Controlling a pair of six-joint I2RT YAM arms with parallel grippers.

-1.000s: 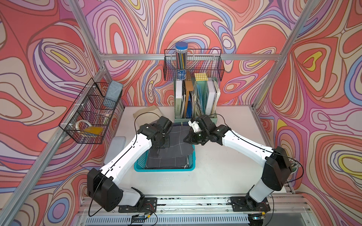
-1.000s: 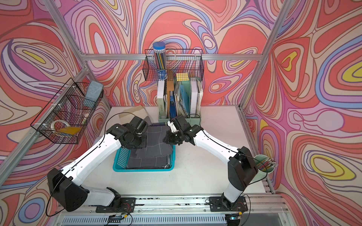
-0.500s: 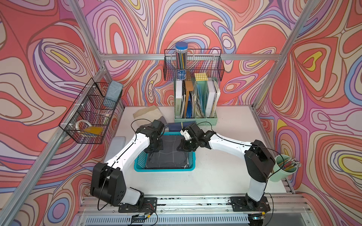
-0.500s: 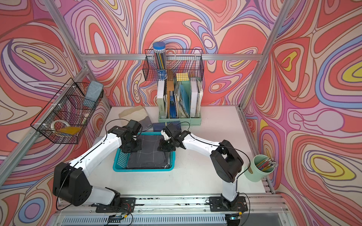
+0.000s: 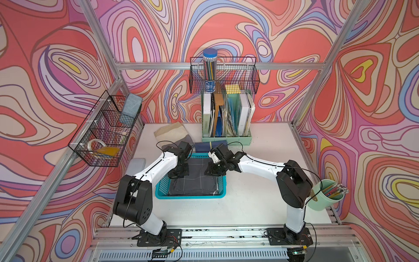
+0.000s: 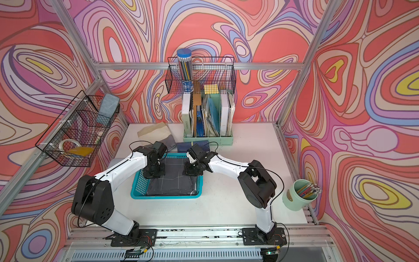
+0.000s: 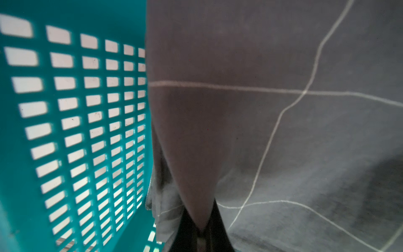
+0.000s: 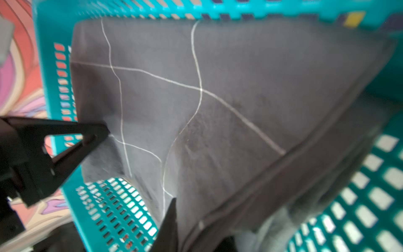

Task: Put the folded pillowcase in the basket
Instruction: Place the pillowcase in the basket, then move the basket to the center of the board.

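Observation:
The folded pillowcase (image 5: 195, 179) (image 6: 174, 179), dark grey with thin white grid lines, lies inside the turquoise basket (image 5: 190, 196) (image 6: 165, 196) at the middle of the table. My left gripper (image 5: 179, 173) (image 6: 154, 173) reaches into the basket's left side. In the left wrist view it (image 7: 201, 231) is shut on a pinched ridge of the pillowcase (image 7: 283, 131) beside the perforated basket wall (image 7: 65, 109). My right gripper (image 5: 213, 171) (image 6: 191, 171) is at the right side. Its jaws (image 8: 196, 220) stand apart around the pillowcase's (image 8: 218, 87) layered edge.
Behind the basket lie a beige cloth (image 5: 171, 132), a grey cloth (image 5: 188, 140) and a navy cloth (image 5: 210, 145), in front of a green file holder (image 5: 226, 122). Black wire baskets (image 5: 102, 131) (image 5: 223, 74) hang on the walls. A mint pencil cup (image 5: 326, 195) stands at the right edge.
Both arms came down and set the pillowcase from above the basket onto its floor. The right jaws have parted a little; the left grip is unchanged.

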